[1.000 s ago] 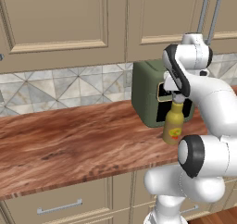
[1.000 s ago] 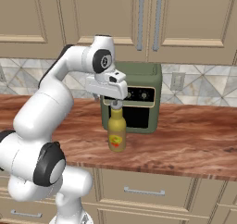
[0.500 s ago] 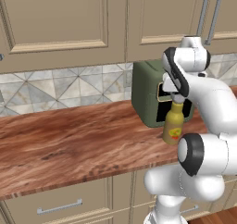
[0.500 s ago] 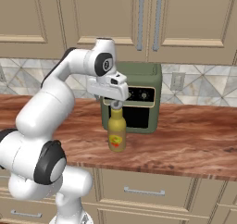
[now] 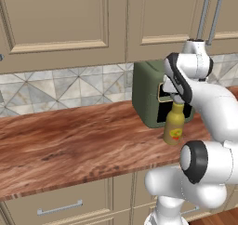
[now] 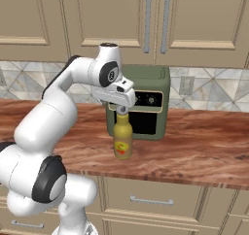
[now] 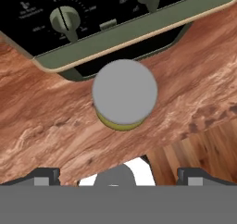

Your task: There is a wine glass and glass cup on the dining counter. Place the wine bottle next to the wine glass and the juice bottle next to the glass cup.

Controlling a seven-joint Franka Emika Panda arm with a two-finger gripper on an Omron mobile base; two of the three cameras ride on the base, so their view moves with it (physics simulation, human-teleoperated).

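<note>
The juice bottle (image 5: 175, 126) (image 6: 123, 139) is yellow with a pale label marked in red. It stands upright on the wood-grain wall counter (image 5: 69, 145), just in front of an olive-green toaster oven. My gripper (image 5: 177, 98) (image 6: 121, 110) hangs straight above its neck, pointing down. The hand view looks down on the bottle's grey cap (image 7: 125, 92), centred between my open gripper (image 7: 119, 174) fingers, with nothing held. The wine bottle, wine glass, glass cup and dining counter are out of view.
The toaster oven (image 6: 146, 100) (image 5: 151, 98) stands right behind the bottle, its knobs (image 7: 65, 20) close to my hand. Beige wall cabinets (image 6: 146, 20) hang above, and a tiled backsplash (image 5: 69, 87) runs behind. The counter's front edge (image 6: 160, 176) lies near the bottle.
The hand has come down a little toward the juice bottle's cap. The bottle has not moved and the jaws stay wide.
</note>
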